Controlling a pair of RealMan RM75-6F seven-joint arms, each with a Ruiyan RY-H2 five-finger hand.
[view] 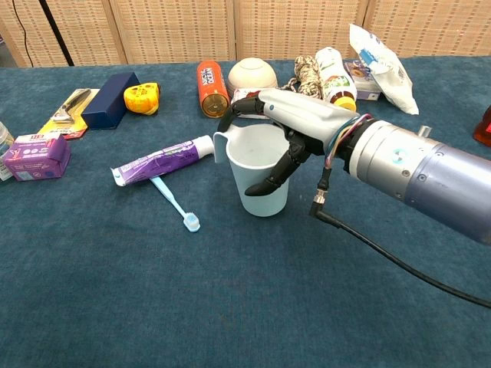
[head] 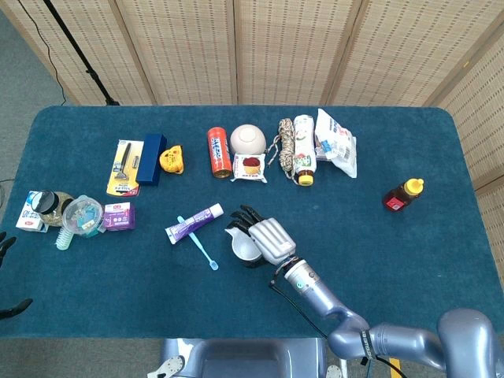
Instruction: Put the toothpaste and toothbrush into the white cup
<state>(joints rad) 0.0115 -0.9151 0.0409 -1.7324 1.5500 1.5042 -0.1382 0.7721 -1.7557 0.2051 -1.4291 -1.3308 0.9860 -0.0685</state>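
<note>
The white cup [view: 258, 201] [head: 240, 246] stands upright on the blue table, just right of the middle front. My right hand [view: 301, 121] [head: 269, 238] wraps it from the right, with the thumb on the near wall and the fingers over the far rim. The purple toothpaste tube [view: 157, 161] [head: 194, 223] lies flat to the cup's left. Beside it lies the light blue toothbrush [view: 175, 201] [head: 198, 244], bristle end toward me. Only dark fingertips of my left hand [head: 6, 272] show at the left edge, spread apart and holding nothing.
Along the back lie an orange can [head: 219, 152], a white bowl [head: 248, 138], a rope coil [head: 285, 144], a bottle [head: 304, 150] and a snack bag [head: 337, 142]. A honey bottle [head: 403, 194] stands at the right. Boxes and a razor pack [head: 124, 168] lie at the left.
</note>
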